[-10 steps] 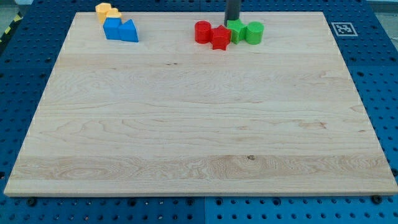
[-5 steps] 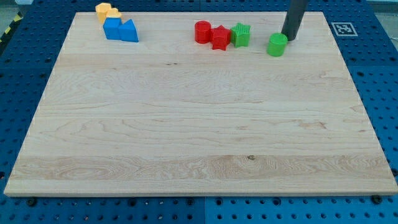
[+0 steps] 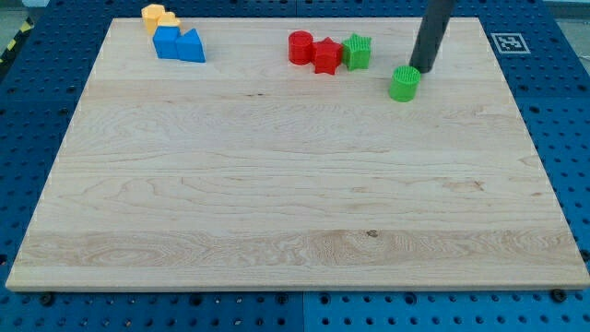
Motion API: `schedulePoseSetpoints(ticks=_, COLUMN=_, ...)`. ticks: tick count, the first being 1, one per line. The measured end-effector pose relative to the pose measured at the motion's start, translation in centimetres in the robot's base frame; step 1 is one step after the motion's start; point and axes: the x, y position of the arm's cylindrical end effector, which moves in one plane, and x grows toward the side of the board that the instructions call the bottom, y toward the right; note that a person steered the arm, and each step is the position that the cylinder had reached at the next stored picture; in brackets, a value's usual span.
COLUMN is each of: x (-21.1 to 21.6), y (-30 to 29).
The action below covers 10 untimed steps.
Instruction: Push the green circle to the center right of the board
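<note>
The green circle [image 3: 404, 83] is a short green cylinder near the view's top right, apart from the other blocks. My tip [image 3: 423, 68] touches or almost touches its upper right side, just above and right of it. The dark rod rises from there out of the view's top. A green star-shaped block [image 3: 357, 52] stands to the upper left of the circle.
A red star [image 3: 325, 55] and a red cylinder [image 3: 300, 47] sit left of the green star along the top edge. Blue blocks [image 3: 179, 44] and orange blocks [image 3: 159, 17] cluster at the top left. A fiducial tag [image 3: 507, 41] marks the board's top right corner.
The green circle was separated from the green star and moved right, then slid down and slightly left. My tip swept from behind the green blocks to the right and then followed the circle down.
</note>
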Motion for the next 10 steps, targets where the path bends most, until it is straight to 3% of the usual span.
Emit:
schedulePoseSetpoints(ticks=2, x=1.5, y=-6.0)
schedulePoseSetpoints(ticks=10, x=9.2, y=1.9)
